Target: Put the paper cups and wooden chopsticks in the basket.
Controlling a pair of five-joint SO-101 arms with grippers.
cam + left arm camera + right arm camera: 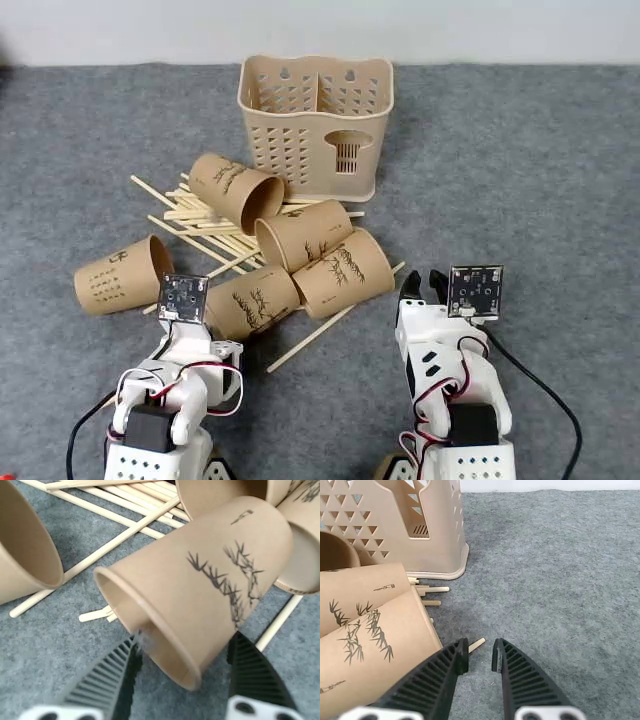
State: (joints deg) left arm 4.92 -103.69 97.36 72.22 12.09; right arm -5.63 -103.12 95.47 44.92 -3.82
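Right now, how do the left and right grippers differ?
The left gripper has jaws wide apart; the right gripper has them narrowly apart. The left gripper straddles the open end of a paper cup; the right gripper is over mat, beside a chopstick. Both are open, gripping nothing.

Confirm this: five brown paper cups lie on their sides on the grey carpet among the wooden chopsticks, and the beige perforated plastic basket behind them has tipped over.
One thing is wrong: the high view shows the beige perforated plastic basket standing upright, opening up. The five brown paper cups do lie on their sides on the grey carpet among the wooden chopsticks.
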